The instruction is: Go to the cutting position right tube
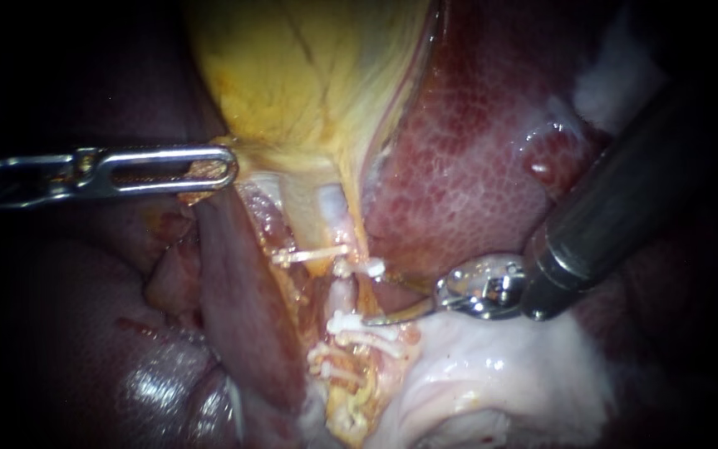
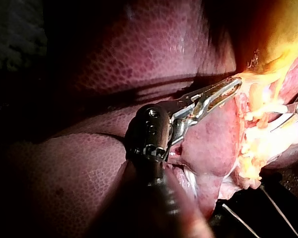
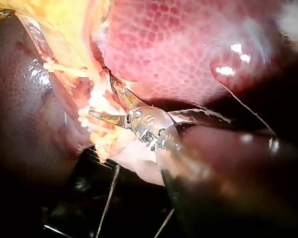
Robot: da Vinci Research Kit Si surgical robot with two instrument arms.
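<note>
Setting: glossy, mottled dark-red liver (image 1: 475,166). Right tube (image 1: 341,293): short pale-pink stalk at centre, between white clips (image 1: 351,323), at least four. Instruments, two: right instrument (image 1: 373,299), curved metal blades parted, tips just beside the tube; left instrument (image 1: 224,166), slotted jaws clamped on the smooth yellow gallbladder (image 1: 309,83) behind.

Yellow gallbladder (image 1: 309,75) above; red mottled liver (image 1: 459,166) beside it; pale tissue (image 1: 492,382) below.

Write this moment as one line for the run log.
left instrument: jaws shut on yellow gallbladder | right instrument: jaws open, tips at pale tube between white clips
</note>
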